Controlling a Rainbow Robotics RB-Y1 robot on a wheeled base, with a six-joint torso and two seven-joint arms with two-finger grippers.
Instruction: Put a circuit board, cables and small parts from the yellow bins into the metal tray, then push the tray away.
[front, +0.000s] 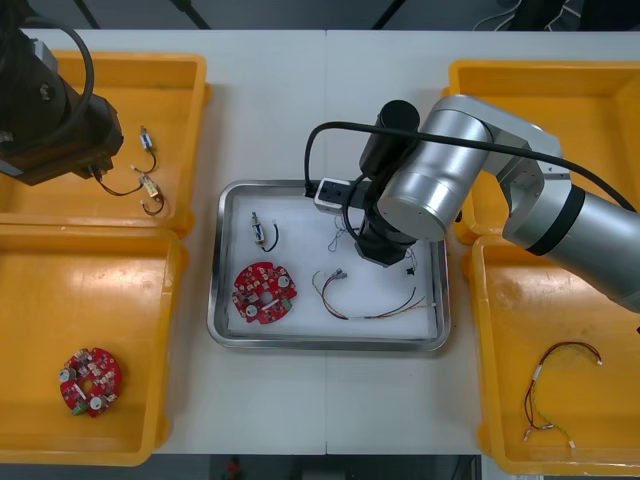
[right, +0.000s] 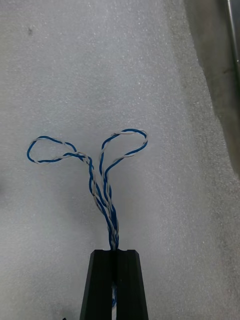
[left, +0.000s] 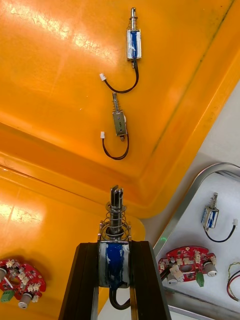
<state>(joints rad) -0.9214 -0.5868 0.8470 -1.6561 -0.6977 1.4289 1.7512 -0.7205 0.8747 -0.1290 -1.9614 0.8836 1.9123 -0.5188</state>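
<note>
The metal tray (front: 326, 345) holds a round red circuit board (front: 263, 293), a red and yellow cable (front: 365, 305) and one small metal part (front: 259, 232); we judge the push not yet made. The right gripper (right: 115, 252), low over the tray floor, clamps the twisted blue and white cable (right: 102, 190). The left gripper (left: 116, 245), above its yellow bin (front: 170, 75), pinches another small metal part (left: 115, 260).

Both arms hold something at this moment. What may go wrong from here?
1. The right claw is shut on the twisted blue and white cable near its middle, over the metal tray. On release the thin cable might cling to the fingers and be lifted out.
2. The left claw holds a small metal part near the far left yellow bin, while the right arm covers the tray. If the left claw goes in now, the arms might collide.
</note>
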